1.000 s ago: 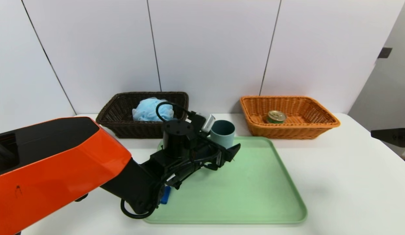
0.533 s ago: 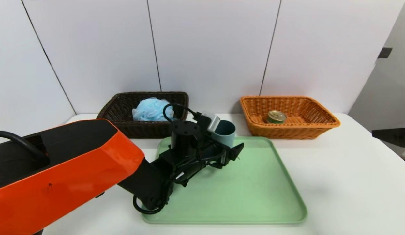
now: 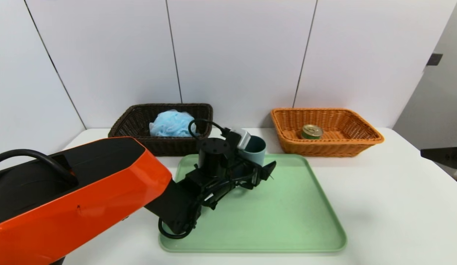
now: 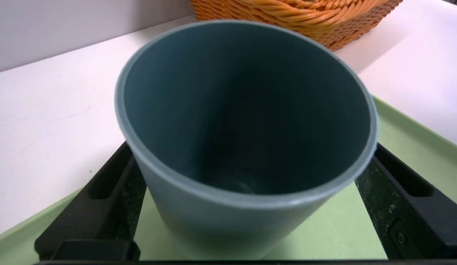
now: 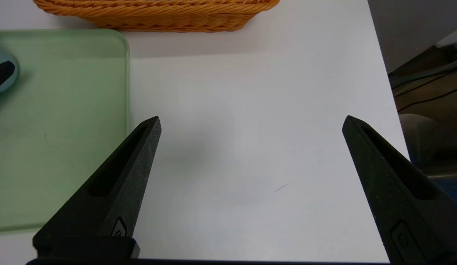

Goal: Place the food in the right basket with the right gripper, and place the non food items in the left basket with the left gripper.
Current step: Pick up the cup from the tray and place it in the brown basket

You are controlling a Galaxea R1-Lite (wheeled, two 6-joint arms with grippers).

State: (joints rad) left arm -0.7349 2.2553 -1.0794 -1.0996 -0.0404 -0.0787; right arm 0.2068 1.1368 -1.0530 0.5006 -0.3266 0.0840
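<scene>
On the white bench, a green tray lies near the front edge, with the dark left basket holding the blue bath puff and the orange right basket holding the tin can along the back edge. The left tool, fingers spread, straddles the upright grey-blue cup at the tray's back edge, not pinching it. The right tool hangs spread above the bench's right edge.

Green tray on white table

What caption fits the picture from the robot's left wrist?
The left hand, open wide, straddles the upright grey-blue cup on the green tray.
</scene>
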